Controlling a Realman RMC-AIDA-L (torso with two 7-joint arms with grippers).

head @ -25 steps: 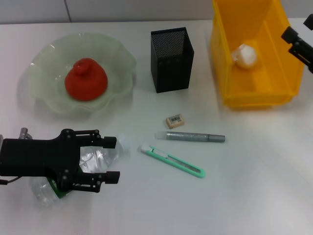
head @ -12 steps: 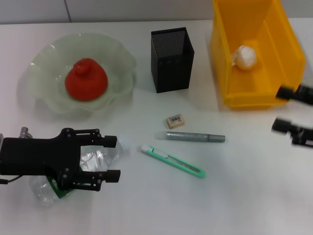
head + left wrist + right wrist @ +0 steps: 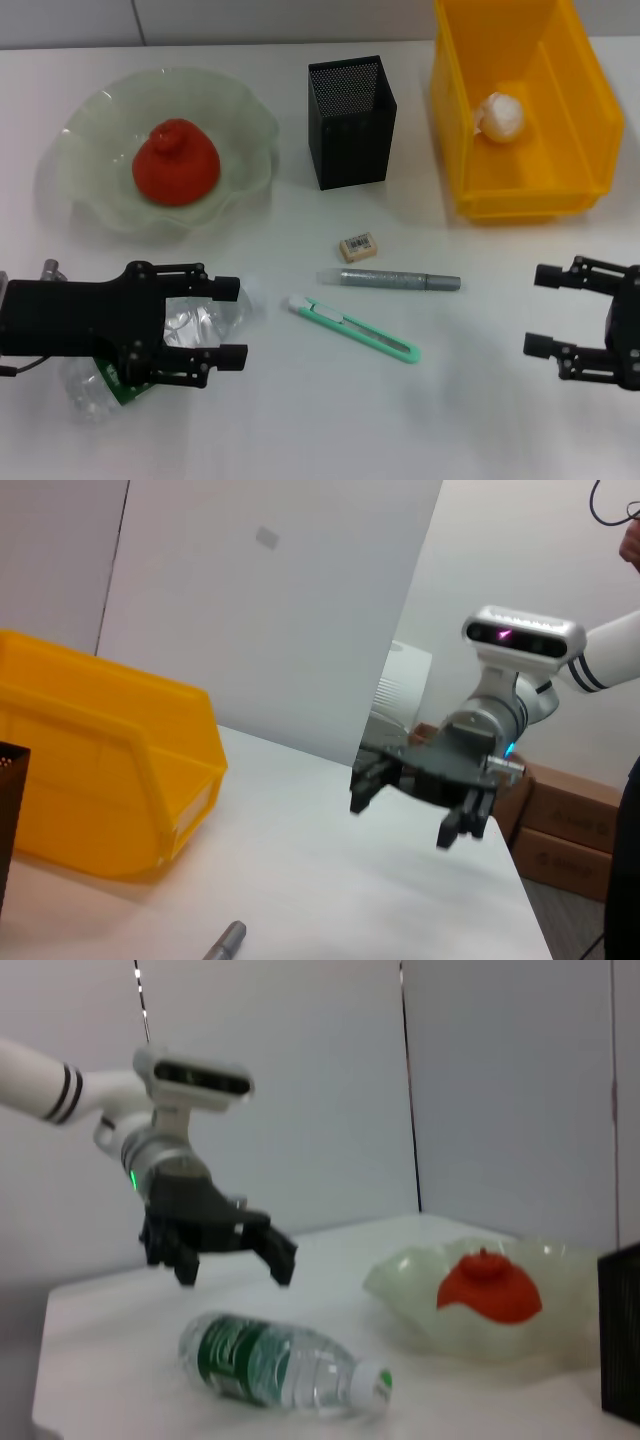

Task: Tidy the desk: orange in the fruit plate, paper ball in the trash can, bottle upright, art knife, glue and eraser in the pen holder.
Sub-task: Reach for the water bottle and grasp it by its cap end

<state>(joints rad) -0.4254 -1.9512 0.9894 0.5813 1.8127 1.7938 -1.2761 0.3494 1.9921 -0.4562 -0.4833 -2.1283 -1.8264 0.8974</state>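
The clear bottle [image 3: 205,322] with a green label lies on its side at the front left. My left gripper [image 3: 240,322] hovers open just above it; the right wrist view shows the left gripper [image 3: 235,1270] clear of the bottle [image 3: 285,1370]. At the front right my right gripper [image 3: 532,310] is open and holds nothing. The orange [image 3: 177,162] sits in the fruit plate [image 3: 90,195]. The paper ball [image 3: 503,115] lies in the yellow trash can [image 3: 520,200]. Eraser [image 3: 358,247], grey glue [image 3: 390,280] and green art knife [image 3: 352,329] lie on the table in front of the black pen holder [image 3: 350,122].
In the left wrist view the right gripper [image 3: 402,822] hangs above the white table, beyond the yellow bin [image 3: 110,780]. Cardboard boxes [image 3: 570,830] stand past the table's edge. The white table [image 3: 470,420] spreads between the two grippers.
My right gripper has come down from beside the yellow bin to the front right of the table. The left gripper and bottle have stayed in place.
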